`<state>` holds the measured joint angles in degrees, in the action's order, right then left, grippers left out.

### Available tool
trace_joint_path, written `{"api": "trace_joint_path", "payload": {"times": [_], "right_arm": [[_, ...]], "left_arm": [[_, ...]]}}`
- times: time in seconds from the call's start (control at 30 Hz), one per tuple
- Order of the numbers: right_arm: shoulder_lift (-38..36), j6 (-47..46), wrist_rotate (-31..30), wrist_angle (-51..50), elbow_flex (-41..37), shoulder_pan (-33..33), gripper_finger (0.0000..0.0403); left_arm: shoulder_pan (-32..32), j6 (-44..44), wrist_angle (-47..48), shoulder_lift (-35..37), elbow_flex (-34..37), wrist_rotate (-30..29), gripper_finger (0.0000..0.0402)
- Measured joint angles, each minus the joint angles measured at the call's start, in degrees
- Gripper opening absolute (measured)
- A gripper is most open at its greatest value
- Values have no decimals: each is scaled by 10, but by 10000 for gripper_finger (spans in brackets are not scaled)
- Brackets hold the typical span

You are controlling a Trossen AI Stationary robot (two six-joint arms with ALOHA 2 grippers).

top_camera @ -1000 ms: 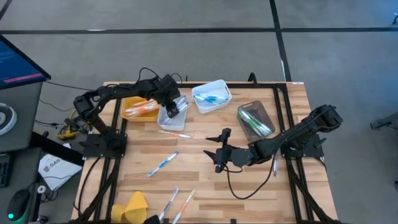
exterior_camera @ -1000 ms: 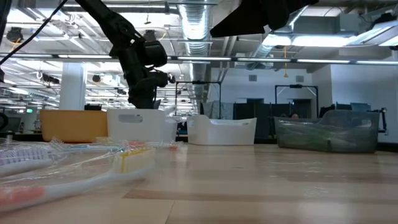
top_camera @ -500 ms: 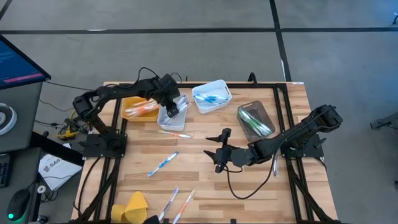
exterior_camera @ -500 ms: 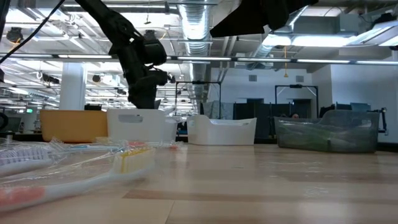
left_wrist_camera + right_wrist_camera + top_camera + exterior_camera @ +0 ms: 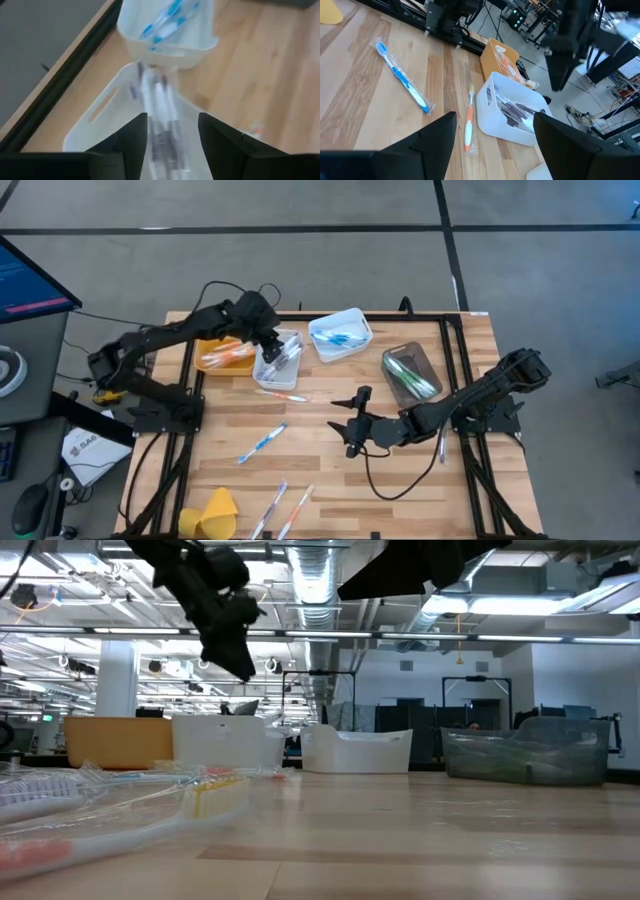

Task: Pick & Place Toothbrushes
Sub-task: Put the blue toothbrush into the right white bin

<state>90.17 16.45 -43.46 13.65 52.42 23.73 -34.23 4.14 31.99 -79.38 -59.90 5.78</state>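
Observation:
Wrapped toothbrushes lie loose on the table: an orange one (image 5: 283, 396) (image 5: 469, 125), a blue one (image 5: 262, 443) (image 5: 402, 77) and two near the front edge (image 5: 285, 508). More lie in the white bin (image 5: 277, 360) (image 5: 160, 130). My left gripper (image 5: 265, 338) (image 5: 172, 140) hangs open and empty above that bin, well clear of its rim in the low view (image 5: 230, 640). My right gripper (image 5: 345, 425) (image 5: 495, 150) rests open at mid-table, pointing toward the left side, holding nothing.
Along the far edge stand an orange bin (image 5: 222, 352), a second white bin with blue toothbrushes (image 5: 340, 335) and a clear bin with green ones (image 5: 410, 372). A yellow lump (image 5: 212, 515) sits at the near left corner. Bare wood lies between the loose toothbrushes.
My left gripper has risen out of the white bin and drawn a little toward the table's far left; the bin's toothbrushes now show beneath it. The right arm has kept still.

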Motion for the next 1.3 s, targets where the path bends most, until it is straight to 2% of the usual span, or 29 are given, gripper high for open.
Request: {"api": "trace_joint_path", "payload": {"times": [0.33, 0.57, 0.7, 1.03, 1.3], "right_arm": [[0, 0, 0, -5, 0, 0, 260], [0, 0, 0, -5, 0, 0, 260], [0, 0, 0, -5, 0, -2, 260], [0, 0, 1, -13, 0, -2, 260], [0, 0, 1, -13, 0, -2, 260]], "left_arm": [[118, -18, 0, 124, 88, 1, 164], [218, -63, -67, 162, 147, 1, 168], [258, -61, -101, 165, 172, 1, 165], [272, -58, -134, 166, 190, 1, 165], [271, -56, -137, 166, 197, 1, 200]]}}
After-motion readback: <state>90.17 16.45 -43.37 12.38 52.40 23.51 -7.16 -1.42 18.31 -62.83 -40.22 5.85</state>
